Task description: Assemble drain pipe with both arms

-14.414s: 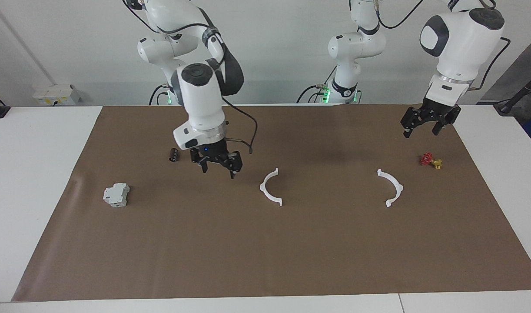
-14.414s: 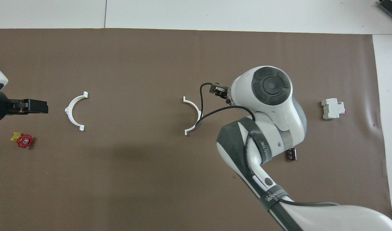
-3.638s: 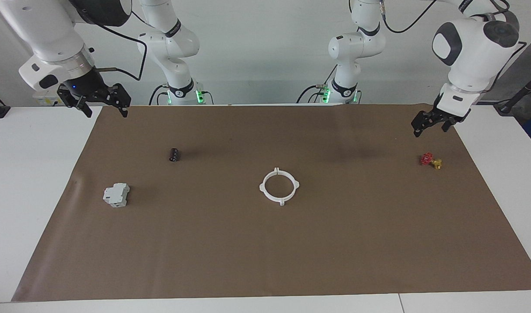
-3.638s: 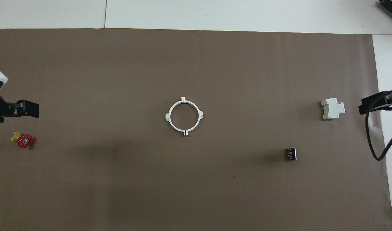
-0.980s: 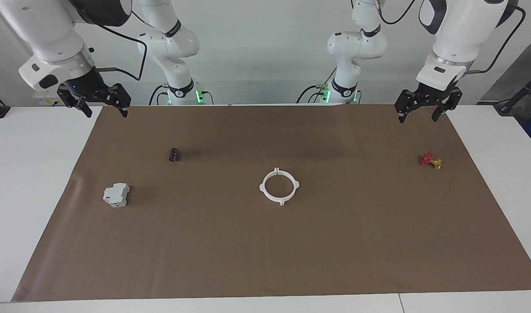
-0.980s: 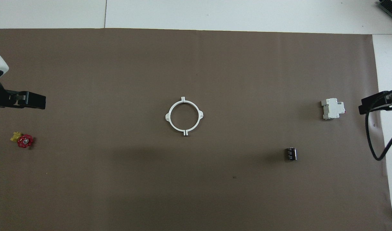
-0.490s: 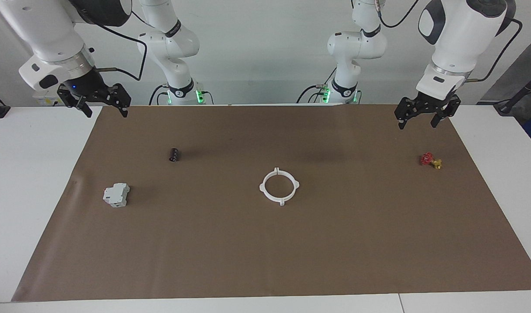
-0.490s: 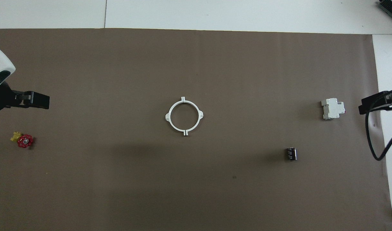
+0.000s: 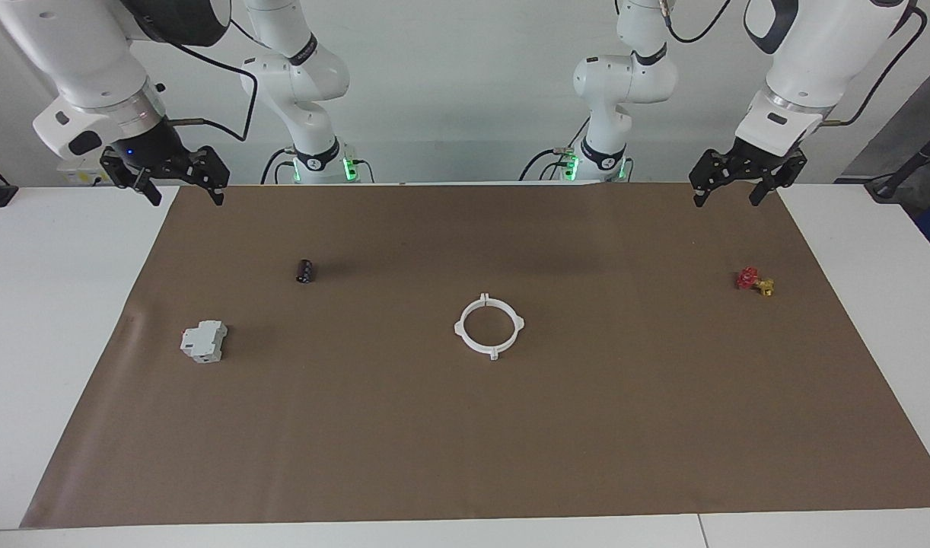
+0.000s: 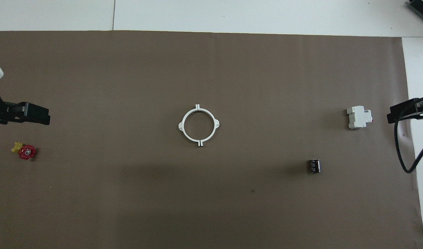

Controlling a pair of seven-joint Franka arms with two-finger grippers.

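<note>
The drain pipe (image 9: 489, 350) lies as one closed white ring in the middle of the brown mat, its two halves joined with tabs meeting; it also shows in the overhead view (image 10: 199, 141). My left gripper (image 9: 725, 199) hangs open and empty over the mat's edge by the robots, at the left arm's end, well apart from the ring; it shows in the overhead view (image 10: 42, 116) too. My right gripper (image 9: 185, 196) hangs open and empty over the mat's side edge at the right arm's end, seen in the overhead view (image 10: 393, 116) as well.
A grey-white boxy block (image 9: 204, 341) and a small dark cylinder (image 9: 305, 270) lie toward the right arm's end. A red and yellow valve (image 9: 753, 281) lies toward the left arm's end. The brown mat (image 9: 465, 441) covers most of the white table.
The two half-rings, apart at first, now form one ring. In the last second the left gripper rose slightly and shifted a little; the right arm and ring stayed still.
</note>
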